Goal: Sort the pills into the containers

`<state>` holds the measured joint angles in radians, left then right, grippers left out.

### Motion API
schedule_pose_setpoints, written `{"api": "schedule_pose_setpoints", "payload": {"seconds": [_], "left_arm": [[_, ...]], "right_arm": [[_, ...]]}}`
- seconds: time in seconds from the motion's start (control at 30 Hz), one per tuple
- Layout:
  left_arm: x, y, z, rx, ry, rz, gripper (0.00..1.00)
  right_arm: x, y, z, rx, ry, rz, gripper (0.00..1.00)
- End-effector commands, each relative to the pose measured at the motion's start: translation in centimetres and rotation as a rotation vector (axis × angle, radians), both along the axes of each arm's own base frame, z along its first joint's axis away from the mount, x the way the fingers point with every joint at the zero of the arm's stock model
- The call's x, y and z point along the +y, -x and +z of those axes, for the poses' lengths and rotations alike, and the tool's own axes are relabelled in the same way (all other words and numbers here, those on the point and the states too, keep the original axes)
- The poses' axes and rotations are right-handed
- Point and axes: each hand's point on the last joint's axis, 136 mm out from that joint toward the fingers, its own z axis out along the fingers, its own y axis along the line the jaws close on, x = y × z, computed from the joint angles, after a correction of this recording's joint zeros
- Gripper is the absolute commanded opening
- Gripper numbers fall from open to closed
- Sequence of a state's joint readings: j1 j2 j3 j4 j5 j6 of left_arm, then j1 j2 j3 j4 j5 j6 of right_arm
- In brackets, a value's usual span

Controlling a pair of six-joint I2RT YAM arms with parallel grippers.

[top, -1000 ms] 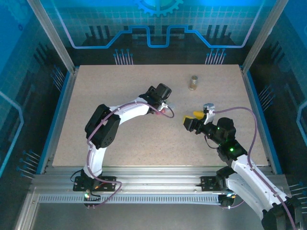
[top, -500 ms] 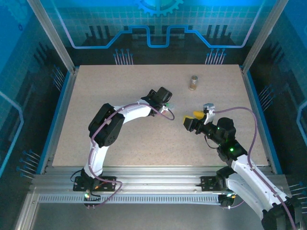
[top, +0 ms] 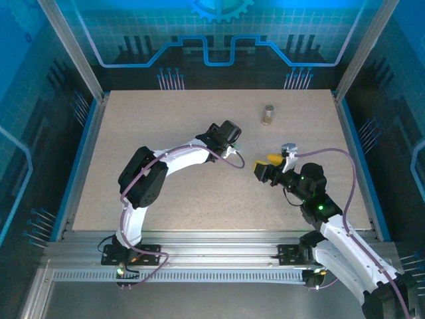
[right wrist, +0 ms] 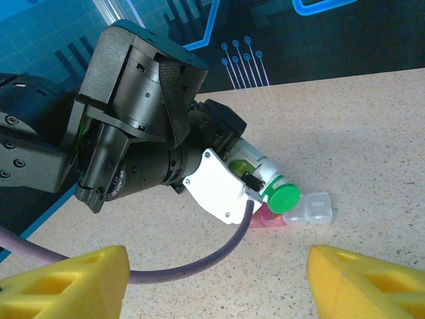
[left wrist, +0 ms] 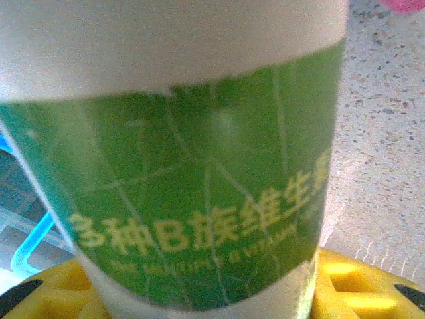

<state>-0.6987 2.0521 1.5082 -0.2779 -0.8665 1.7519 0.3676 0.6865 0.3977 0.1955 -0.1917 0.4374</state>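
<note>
Left arm has slid a little toward the right arm since the earlier frames, and it brings the white bottle (right wrist: 257, 167) along with it. The right arm has not moved.

The white bottle has a green label and a green cap (right wrist: 283, 198). It is tipped far over, with the cap pointing down at the bench (top: 166, 193). The left end effector (top: 234, 147) is clenched on the bottle, with its yellow fingers (left wrist: 348, 292) on both sides of it.

Just under the cap lies a pink thing (right wrist: 268, 220). It may be the pink vial, but most of it is hidden. A small clear box (right wrist: 317, 207) sits right beside the cap, on the bench.

The right end effector (right wrist: 219, 279) waits close by with its yellow fingers spread wide, grasping nothing. It faces the cap.

The amber bottle (top: 267, 114) stands alone, well apart, toward the far side of the bench.

I think the move means the bottle is being handed close to the right arm, so the cap can be taken off. The cap is still on, so no pills are sorted yet.
</note>
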Motion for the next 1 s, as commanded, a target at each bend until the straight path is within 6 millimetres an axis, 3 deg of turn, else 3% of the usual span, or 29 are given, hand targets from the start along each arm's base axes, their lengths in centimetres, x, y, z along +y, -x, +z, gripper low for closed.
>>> {"api": "schedule_pose_setpoints", "payload": {"seconds": [0.0,0.17,0.43,0.6,0.83,0.97], "left_arm": [[0.0,0.6,0.0,0.014,0.028,0.014,0.0],[0.2,0.5,-2.1,0.069,0.049,0.048,0.0],[4.0,0.6,-4.9,0.136,-0.094,0.072,0.0],[4.1,0.2,-4.5,0.113,-0.128,0.065,0.0],[1.3,0.0,-2.5,0.046,-0.122,-0.003,0.0],[1.2,0.1,-2.2,0.034,-0.128,-0.003,0.0]], "right_arm": [[0.3,0.2,0.5,-0.03,-0.002,0.008,0.72],[0.3,0.2,0.7,-0.032,-0.006,0.011,0.72],[0.4,0.2,0.7,-0.034,-0.006,0.013,0.72],[0.4,0.3,0.7,-0.033,-0.007,0.015,0.72],[0.4,0.2,0.4,-0.028,-0.005,0.01,0.72],[0.3,0.1,0.3,-0.029,-0.005,0.003,0.72]]}}
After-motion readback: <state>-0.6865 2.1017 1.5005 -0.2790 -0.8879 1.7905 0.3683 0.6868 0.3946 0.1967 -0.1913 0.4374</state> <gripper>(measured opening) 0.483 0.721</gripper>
